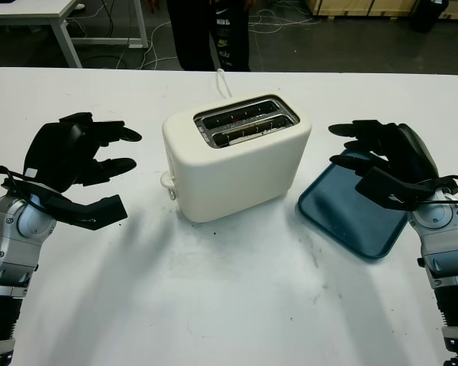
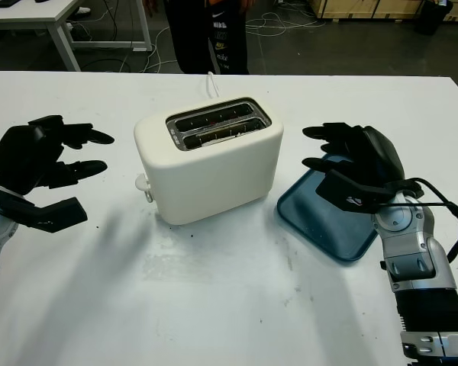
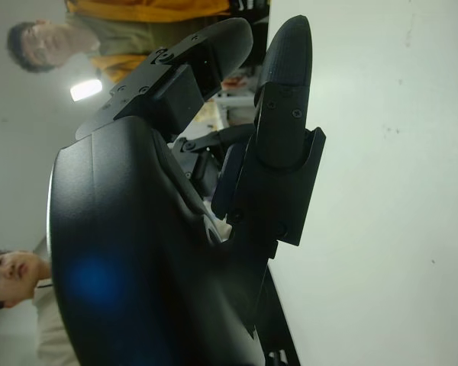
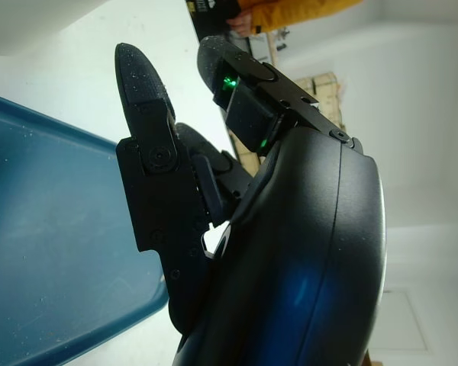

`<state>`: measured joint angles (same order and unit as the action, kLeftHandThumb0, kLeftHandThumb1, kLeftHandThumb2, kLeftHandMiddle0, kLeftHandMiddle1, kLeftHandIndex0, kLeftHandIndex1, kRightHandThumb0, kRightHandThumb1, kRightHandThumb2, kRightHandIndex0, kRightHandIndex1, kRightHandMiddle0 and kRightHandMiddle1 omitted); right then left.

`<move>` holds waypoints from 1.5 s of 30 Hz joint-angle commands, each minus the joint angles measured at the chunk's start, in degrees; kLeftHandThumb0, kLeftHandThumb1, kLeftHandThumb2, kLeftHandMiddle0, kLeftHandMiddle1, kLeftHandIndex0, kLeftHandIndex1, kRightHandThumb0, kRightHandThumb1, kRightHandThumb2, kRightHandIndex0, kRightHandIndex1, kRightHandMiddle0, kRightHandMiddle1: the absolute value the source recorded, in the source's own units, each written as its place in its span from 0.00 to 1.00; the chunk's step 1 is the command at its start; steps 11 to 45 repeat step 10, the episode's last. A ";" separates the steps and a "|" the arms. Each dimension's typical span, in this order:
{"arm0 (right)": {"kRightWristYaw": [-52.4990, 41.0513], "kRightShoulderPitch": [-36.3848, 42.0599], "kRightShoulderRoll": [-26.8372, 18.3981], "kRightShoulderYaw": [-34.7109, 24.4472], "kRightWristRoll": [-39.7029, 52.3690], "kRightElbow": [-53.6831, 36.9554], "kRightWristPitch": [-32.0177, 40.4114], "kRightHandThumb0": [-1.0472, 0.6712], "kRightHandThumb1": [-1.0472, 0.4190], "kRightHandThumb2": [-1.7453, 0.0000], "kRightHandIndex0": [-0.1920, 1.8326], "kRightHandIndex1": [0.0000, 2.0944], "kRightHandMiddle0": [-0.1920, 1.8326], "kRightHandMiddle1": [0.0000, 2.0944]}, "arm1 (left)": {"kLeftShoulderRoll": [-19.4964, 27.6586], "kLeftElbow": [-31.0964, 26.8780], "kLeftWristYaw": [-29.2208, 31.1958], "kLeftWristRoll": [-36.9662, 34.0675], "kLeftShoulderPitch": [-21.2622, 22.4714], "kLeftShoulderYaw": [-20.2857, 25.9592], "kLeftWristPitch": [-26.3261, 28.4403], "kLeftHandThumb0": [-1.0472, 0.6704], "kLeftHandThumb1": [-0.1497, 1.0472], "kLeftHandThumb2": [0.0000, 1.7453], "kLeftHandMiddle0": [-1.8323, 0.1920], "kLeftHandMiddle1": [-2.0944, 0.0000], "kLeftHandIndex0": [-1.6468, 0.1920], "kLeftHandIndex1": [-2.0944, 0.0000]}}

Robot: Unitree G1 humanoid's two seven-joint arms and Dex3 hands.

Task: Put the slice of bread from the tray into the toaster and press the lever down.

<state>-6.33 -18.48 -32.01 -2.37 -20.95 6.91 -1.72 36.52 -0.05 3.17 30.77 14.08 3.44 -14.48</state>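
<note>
Toaster point(image 1: 237, 164), cream, 2-slot, stands mid table point(image 1: 214, 305), turned a bit so its slots point(image 1: 246, 120) run left-near to right-far. Can't tell what sits inside the slots, only metal grids visible, so bread's place not readable. Lever point(image 1: 168, 183) on toaster's left end face, knob low, near the base. White cord point(image 1: 223, 80) runs from toaster's far side toward table's far edge.

Head views: blue tray point(image 1: 351, 217) lies flat just right of toaster, its near-left corner close to toaster base, not touching. Left hand point(image 1: 76, 164) hovers left of toaster, well apart from it, open, palm toward toaster, pinching nothing. Right hand point(image 1: 382, 164) hovers over tray's far-right part, open, palm toward toaster, holds nothing. Person in dark clothes point(image 1: 210, 34) stands beyond table's far edge. Second white table point(image 1: 30, 9) far left on the floor.

Left wrist view: left hand shell point(image 3: 160, 229) close up, fingers point(image 3: 282, 99) extended, nothing between them; bare white tabletop point(image 3: 389, 191) beside it. Person in orange top point(image 3: 153, 9) in bg.

Right wrist view: right hand point(image 4: 252, 229) open, fingers point(image 4: 149, 99) straight, grasping nothing, blue tray point(image 4: 53, 252) under them. Small green light point(image 4: 229, 80) glows on one finger.
</note>
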 commanded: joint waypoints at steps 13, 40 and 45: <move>-0.68 0.25 0.09 -1.05 1.09 -1.46 0.88 0.30 0.11 1.00 0.54 0.00 0.50 0.00 | 0.07 -0.02 -0.15 0.10 0.49 -0.53 -0.03 0.28 0.89 0.09 0.66 0.38 0.49 0.80; -0.68 0.25 0.09 -1.05 1.09 -1.46 0.88 0.30 0.11 1.00 0.54 0.00 0.50 0.00 | 0.07 -0.02 -0.15 0.10 0.49 -0.53 -0.03 0.28 0.89 0.09 0.66 0.38 0.49 0.80; -0.68 0.25 0.09 -1.05 1.09 -1.46 0.88 0.30 0.11 1.00 0.54 0.00 0.50 0.00 | 0.07 -0.02 -0.15 0.10 0.49 -0.53 -0.03 0.28 0.89 0.09 0.66 0.38 0.49 0.80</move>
